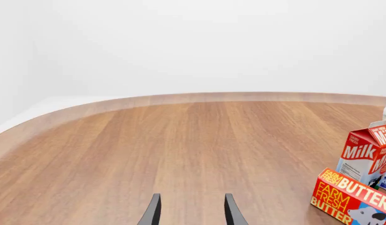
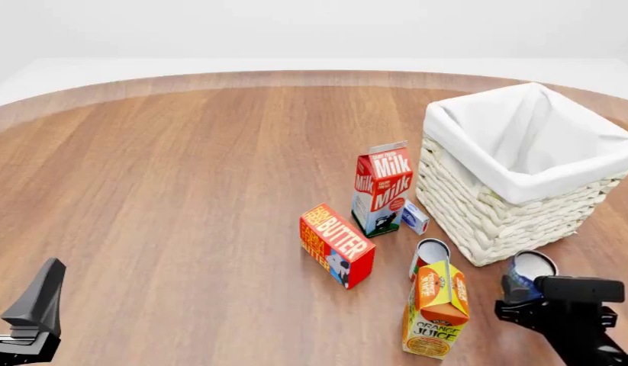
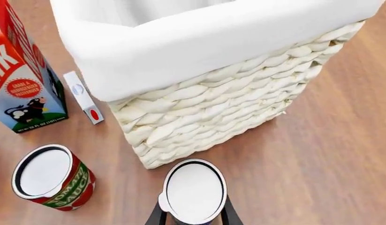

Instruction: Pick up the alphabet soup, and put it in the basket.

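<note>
Standing upright near the basket's (image 2: 517,191) front corner, alphabet soup (image 3: 194,191) with long axis vertical, pale top up, right gripper's (image 3: 194,216) 2 fingers closed against its sides, left gripper (image 1: 191,211) spread apart, holding nothing

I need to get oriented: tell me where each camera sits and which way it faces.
Front: fixed above and behind the arms, looking forward and down at the table; both grippers show, left and right.
Left wrist: behind the left gripper, facing bare table, milk and butter.
Right wrist: behind the right gripper, looking down on the soup beside the basket.
Shared: milk appears in all three.
</note>
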Tool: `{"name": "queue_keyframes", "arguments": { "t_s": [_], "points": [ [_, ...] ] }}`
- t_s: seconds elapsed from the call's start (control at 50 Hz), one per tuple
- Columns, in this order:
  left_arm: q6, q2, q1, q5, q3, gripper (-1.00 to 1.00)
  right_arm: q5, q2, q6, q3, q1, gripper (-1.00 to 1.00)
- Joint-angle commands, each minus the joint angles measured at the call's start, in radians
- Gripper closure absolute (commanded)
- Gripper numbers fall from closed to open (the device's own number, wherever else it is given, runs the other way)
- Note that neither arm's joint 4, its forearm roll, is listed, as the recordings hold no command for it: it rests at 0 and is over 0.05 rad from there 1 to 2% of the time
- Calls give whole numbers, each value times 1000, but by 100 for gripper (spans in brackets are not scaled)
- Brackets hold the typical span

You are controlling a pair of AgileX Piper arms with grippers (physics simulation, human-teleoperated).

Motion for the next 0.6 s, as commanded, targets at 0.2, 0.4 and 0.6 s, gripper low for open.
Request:
{"name": "queue_keyframes", "arguments": {
  "t_s": [0.2, 0.4, 0.6],
  "points": [
    [0, 0, 0, 0, 0, -100, 22, -63, -4, 0, -12, 100],
    [0, 0, 0, 0, 0, -100, 357, -420, -12, 0, -9, 100],
    [0, 0, 0, 0, 0, -100, 370, -454, -18, 0, -13, 100]
  ]
}}
